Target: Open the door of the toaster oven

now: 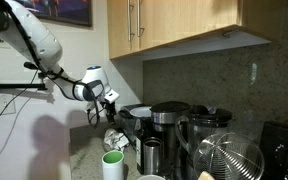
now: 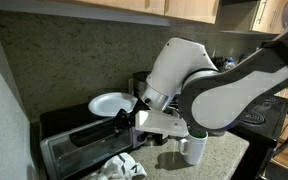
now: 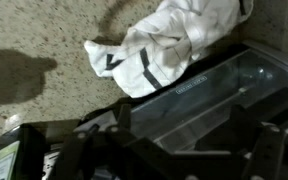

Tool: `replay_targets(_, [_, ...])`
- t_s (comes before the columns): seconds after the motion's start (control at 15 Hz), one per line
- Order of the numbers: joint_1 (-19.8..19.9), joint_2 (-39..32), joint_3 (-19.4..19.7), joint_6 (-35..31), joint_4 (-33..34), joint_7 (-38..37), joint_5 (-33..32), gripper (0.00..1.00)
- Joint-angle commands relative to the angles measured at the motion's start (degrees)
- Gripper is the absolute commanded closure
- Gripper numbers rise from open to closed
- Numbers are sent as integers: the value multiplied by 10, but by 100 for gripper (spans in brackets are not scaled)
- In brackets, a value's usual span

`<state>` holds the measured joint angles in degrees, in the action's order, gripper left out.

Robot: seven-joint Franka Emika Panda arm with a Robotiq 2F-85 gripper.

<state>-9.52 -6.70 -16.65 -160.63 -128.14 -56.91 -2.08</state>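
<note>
The toaster oven (image 2: 64,150) is a small dark box with a black top, at the left end of the counter. Its door (image 2: 84,152) is a dark glass panel with silvery trim. In the wrist view the glass door (image 3: 199,95) and its handle bar (image 3: 209,105) lie right under my gripper (image 3: 189,140). The two dark fingers stand wide apart above the door. The gripper (image 2: 124,122) hovers at the oven's upper front edge, and it also shows in an exterior view (image 1: 109,103). The door is shut.
A white plate (image 2: 109,103) lies on the oven's top. A crumpled white cloth (image 3: 174,40) lies on the counter in front of the door. A black-and-steel coffee maker (image 1: 169,125), a green-and-white cup (image 1: 112,165) and a blender jar (image 1: 209,130) stand alongside. Cabinets hang overhead.
</note>
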Motion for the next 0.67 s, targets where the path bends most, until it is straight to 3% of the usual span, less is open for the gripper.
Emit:
replay_targets(0.0, [-22, -58, 25, -43, 59, -97, -82, 0])
replay_targets(0.6, [-78, -105, 94, -75, 119, -226, -195, 0])
